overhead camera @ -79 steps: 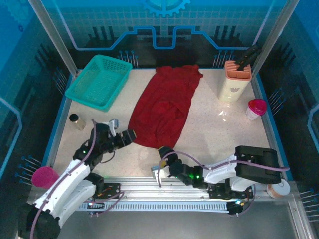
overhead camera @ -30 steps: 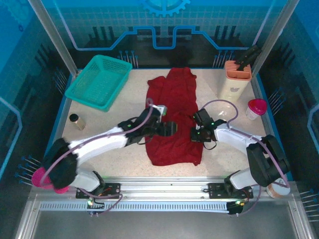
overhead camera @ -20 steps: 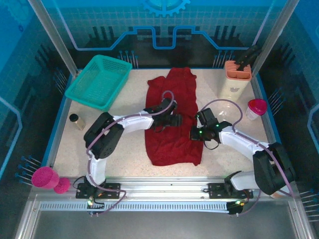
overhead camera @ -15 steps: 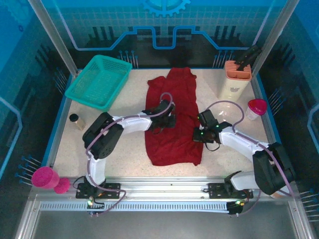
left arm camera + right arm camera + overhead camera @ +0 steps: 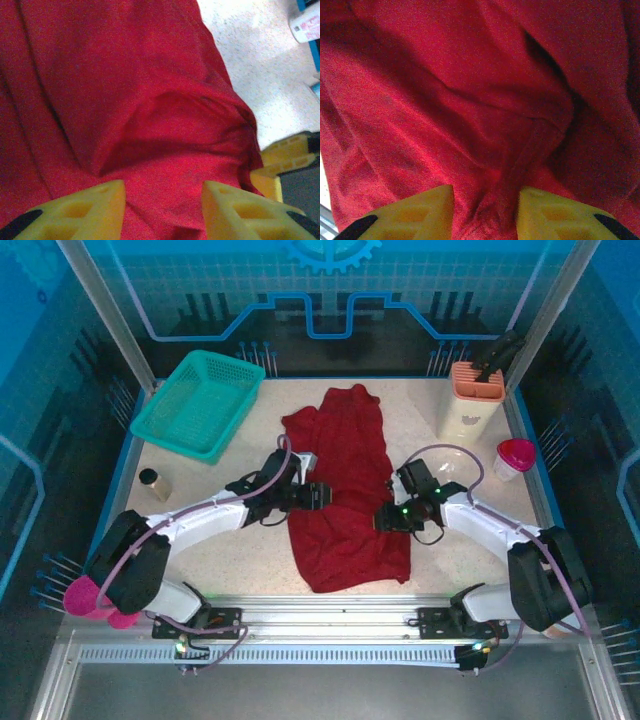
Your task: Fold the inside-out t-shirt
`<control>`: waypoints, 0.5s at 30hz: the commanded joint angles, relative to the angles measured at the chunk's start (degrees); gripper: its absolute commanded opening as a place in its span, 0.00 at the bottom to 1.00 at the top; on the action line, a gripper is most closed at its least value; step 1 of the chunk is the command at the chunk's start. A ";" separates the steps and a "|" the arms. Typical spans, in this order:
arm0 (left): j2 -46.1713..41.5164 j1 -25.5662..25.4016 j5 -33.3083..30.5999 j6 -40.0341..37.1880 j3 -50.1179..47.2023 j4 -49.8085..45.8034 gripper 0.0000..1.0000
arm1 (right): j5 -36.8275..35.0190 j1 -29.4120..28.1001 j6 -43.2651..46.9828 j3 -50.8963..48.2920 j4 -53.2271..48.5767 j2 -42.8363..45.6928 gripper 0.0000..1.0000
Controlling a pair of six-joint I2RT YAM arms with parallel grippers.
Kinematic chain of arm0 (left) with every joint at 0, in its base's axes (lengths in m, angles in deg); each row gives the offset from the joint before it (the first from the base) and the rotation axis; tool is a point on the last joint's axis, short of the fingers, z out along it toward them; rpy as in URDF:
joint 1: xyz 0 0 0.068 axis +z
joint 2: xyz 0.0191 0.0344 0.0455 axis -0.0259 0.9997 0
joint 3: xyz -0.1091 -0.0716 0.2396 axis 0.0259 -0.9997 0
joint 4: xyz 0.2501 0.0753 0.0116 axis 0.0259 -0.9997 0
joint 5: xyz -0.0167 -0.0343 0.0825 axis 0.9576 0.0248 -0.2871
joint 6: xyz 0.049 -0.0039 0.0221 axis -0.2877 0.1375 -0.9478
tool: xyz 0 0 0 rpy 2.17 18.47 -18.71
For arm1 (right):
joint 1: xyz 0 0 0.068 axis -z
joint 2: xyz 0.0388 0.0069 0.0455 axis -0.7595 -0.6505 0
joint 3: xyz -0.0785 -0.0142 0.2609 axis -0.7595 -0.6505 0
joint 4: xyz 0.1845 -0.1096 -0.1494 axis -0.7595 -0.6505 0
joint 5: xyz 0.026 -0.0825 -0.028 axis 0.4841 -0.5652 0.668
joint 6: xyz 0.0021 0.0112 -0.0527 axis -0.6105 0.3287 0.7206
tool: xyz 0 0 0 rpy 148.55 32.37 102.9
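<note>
On the speckled worktop [image 5: 200,510], the inside-out t-shirt [image 5: 345,480] lies lengthwise at centre. The left hand [image 5: 316,496] and right hand [image 5: 384,520] flank its middle, both spread open. Each should pinch the edges evenly and grip every layer.

Lab robot cell: aluminium frame [image 5: 105,312], blue panels [image 5: 200,280].

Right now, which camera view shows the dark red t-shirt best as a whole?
The top external view: nearly the whole outline of the dark red t-shirt shows there. Both wrist views give close patches of its wrinkled cloth.
</note>
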 commanded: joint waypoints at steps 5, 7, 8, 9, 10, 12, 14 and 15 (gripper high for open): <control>2.04 -1.32 -4.26 -9.08 4.41 -4.90 0.61 | -0.85 -3.31 5.82 6.98 9.03 -2.73 0.41; 6.31 -1.99 -4.94 -14.43 6.90 -3.68 0.64 | -0.46 -2.96 4.63 8.43 11.46 -6.07 0.41; 8.45 -2.33 -5.79 -16.84 8.19 -3.49 0.64 | -1.08 -2.81 3.86 9.61 12.14 -7.14 0.41; 10.85 -2.61 -6.96 -19.81 9.72 -3.33 0.65 | -1.87 -2.42 2.23 9.88 12.60 -7.80 0.40; 13.03 -2.86 -9.03 -22.15 11.47 -3.93 0.65 | -1.99 -1.98 0.96 9.44 13.73 -7.93 0.40; 16.59 -2.88 -12.55 -25.06 14.97 -5.53 0.65 | -2.55 -1.21 -0.69 8.22 15.65 -7.14 0.41; 19.64 -2.89 -14.60 -27.74 17.14 -4.72 0.62 | -3.20 -0.70 0.00 6.49 15.73 -6.10 0.42; 21.25 -2.84 -15.40 -28.88 18.17 -4.24 0.55 | -3.34 -0.38 0.46 5.92 15.34 -5.52 0.42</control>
